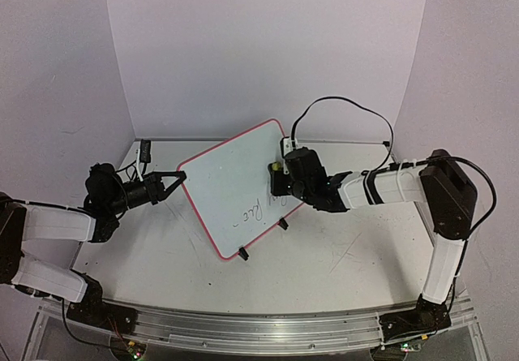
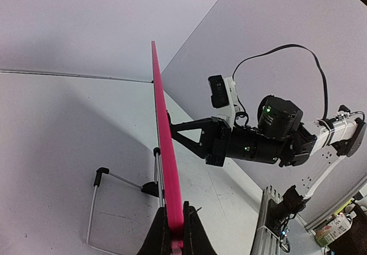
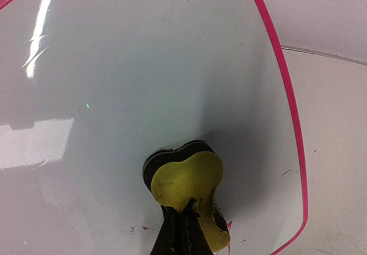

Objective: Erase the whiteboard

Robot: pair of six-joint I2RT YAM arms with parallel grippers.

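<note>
While the whiteboard (image 1: 231, 186) stood propped near the middle of the worktop (image 1: 340, 255), turned at an angle between the two arms, the job looked partly done.

- Board: white face, thin red-pink frame, leaning back on a wire stand (image 2: 114, 177); two black feet (image 1: 242, 254) on the worktop along its near edge.
- Progress, as judged: upper and central face read clean in the overhead view. A patch of dark handwriting (image 1: 253, 212) remained low on the face, near the bottom edge and below the eraser. Words too small to read. Right wrist view showed only faint specks near the eraser, otherwise a bare glossy surface. The written patch was left to wipe; I would put the task somewhere short of finished.
- Left gripper (image 1: 180, 178): closed onto the board's left edge. Left wrist view showed the pink frame pinched between both fingers, the board seen edge-on and rising away from the camera. Steadying hold, by the look of it.
- Right gripper (image 1: 280, 178): at the board's right side, fingers drawn close together on a small yellow eraser (image 3: 186, 180) with a dark pad underneath. Pad sat against the white face, just inside the right frame, about midway up.
- Likely next need: carry the eraser down and left across the handwriting while the left side braces.
</note>
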